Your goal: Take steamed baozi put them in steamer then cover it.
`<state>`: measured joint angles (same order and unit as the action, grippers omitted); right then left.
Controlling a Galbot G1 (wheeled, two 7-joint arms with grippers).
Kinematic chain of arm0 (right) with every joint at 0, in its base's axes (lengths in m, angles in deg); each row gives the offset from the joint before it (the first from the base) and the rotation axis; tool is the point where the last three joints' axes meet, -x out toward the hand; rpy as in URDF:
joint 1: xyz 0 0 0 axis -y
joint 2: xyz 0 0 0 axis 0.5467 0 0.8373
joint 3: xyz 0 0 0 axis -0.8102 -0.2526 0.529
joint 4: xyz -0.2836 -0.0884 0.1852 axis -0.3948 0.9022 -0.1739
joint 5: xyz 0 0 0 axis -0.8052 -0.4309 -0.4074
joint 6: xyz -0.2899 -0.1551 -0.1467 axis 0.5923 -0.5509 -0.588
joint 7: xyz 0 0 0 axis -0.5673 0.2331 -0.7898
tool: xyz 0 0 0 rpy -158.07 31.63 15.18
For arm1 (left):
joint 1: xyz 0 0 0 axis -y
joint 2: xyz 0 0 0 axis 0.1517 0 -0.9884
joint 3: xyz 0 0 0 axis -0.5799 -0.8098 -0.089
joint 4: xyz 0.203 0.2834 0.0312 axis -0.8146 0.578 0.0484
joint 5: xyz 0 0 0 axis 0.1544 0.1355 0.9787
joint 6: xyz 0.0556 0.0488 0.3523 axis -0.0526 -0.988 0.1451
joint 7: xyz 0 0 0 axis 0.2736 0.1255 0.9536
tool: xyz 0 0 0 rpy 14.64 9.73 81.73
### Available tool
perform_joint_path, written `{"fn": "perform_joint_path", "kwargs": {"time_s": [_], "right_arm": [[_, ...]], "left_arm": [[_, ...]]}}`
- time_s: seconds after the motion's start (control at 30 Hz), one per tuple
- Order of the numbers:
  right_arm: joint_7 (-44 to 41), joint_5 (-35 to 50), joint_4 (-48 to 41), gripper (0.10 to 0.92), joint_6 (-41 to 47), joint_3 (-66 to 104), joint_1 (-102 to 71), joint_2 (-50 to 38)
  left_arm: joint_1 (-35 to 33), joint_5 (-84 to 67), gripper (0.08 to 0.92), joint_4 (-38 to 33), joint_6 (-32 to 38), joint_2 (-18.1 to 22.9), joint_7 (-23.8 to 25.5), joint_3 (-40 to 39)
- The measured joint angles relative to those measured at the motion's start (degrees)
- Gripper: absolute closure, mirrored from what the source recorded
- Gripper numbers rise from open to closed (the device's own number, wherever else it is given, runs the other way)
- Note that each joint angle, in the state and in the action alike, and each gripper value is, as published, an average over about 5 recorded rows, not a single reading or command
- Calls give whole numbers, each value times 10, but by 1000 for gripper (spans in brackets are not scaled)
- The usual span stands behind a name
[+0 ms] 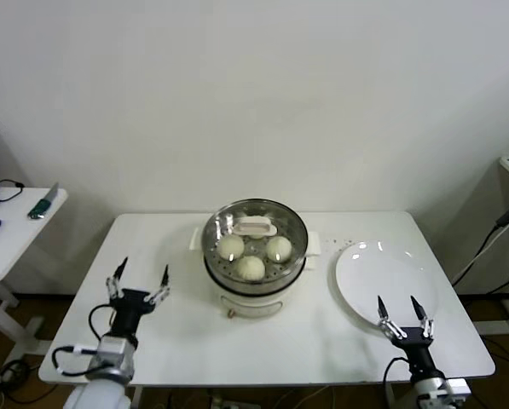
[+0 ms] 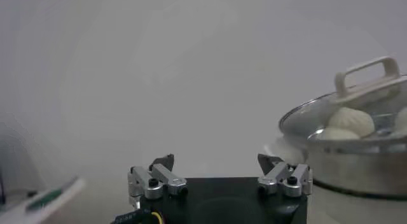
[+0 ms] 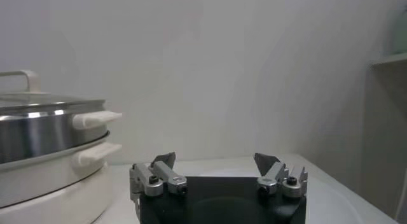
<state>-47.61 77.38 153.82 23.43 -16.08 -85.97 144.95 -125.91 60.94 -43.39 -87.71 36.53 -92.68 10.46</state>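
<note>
The left end effector (image 1: 139, 279) is held high over the near left part of the white worktop (image 1: 186, 332), its fingers spread wide and nothing between them. The right end effector (image 1: 401, 313) is held at the near right, equally spread and empty, its tips over the near edge of an empty white plate (image 1: 382, 273).

Between the two, at the middle of the worktop, the steamer (image 1: 256, 273) is seen on its cream-white base. The cover (image 1: 256, 228) is seated on its rim, handle upward.

From the head view, three steamed baozi (image 1: 251, 267) can be counted through the glass; whether a fourth lies under the handle cannot be told. In the left wrist view the cover (image 2: 356, 98) is shown from the side, with buns (image 2: 351, 121) visible beneath the glass. In the right wrist view only the steel wall of the steamer (image 3: 44, 133), two side handles and the edge of the cover (image 3: 38, 103) are shown, with no buns visible.

One steamer, one cover and one plate are counted. A side table (image 1: 15, 230) stands well apart to the left.
</note>
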Motion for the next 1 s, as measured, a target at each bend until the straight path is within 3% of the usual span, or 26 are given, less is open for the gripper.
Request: {"fn": "perform_joint_path", "kwargs": {"time_s": [0.43,1.0], "right_arm": [[3,-3,-4,203,-11,3,-3,0],[3,-11,-2,203,-10,3,-3,-1]], "left_arm": [[-52,-82,177,96,164,35,12,11],[-80,-104,177,120,210,62,31,-13]]}}
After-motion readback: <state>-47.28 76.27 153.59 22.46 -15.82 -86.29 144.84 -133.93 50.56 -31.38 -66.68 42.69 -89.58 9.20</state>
